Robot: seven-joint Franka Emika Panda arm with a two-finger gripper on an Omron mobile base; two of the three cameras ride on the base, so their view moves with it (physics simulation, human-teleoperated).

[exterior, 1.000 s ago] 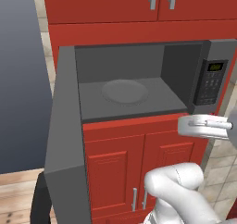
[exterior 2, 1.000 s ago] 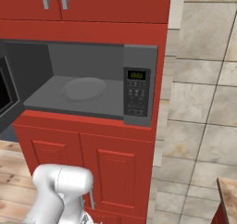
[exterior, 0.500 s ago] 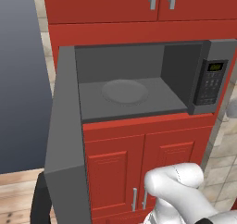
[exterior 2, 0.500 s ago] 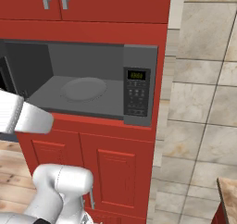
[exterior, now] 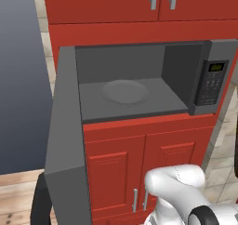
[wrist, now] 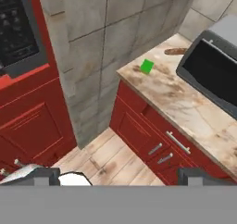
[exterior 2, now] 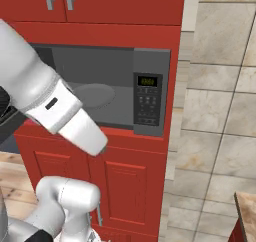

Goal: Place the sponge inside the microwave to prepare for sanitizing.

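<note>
The sponge (wrist: 147,66), a small bright green block, lies on a marble counter (wrist: 185,102) near its corner by the tiled wall, far ahead of my gripper (wrist: 118,176). The gripper is open, its dark fingertips (wrist: 42,175) wide apart with nothing between them. The microwave (exterior: 139,80) stands open in the red cabinet, its grey door (exterior: 65,140) swung out to the left and its round turntable (exterior: 125,91) bare. Its black keypad (exterior 2: 147,100) also sits at the hand view's upper left (wrist: 16,24). A white arm link (exterior 2: 55,106) crosses in front of the microwave's cavity.
A dark-windowed grey appliance (wrist: 210,70) stands on the marble counter right of the sponge, with a brown oblong thing (wrist: 175,51) behind it. Red cabinets (wrist: 152,135) with handles sit under the counter. A tiled wall (wrist: 92,56) separates microwave and counter. Wooden floor (wrist: 111,158) lies below.
The arm has swung right: the hand left the left base view's right edge, and a white arm link has moved across the right base view. Microwave and cameras have not moved.
</note>
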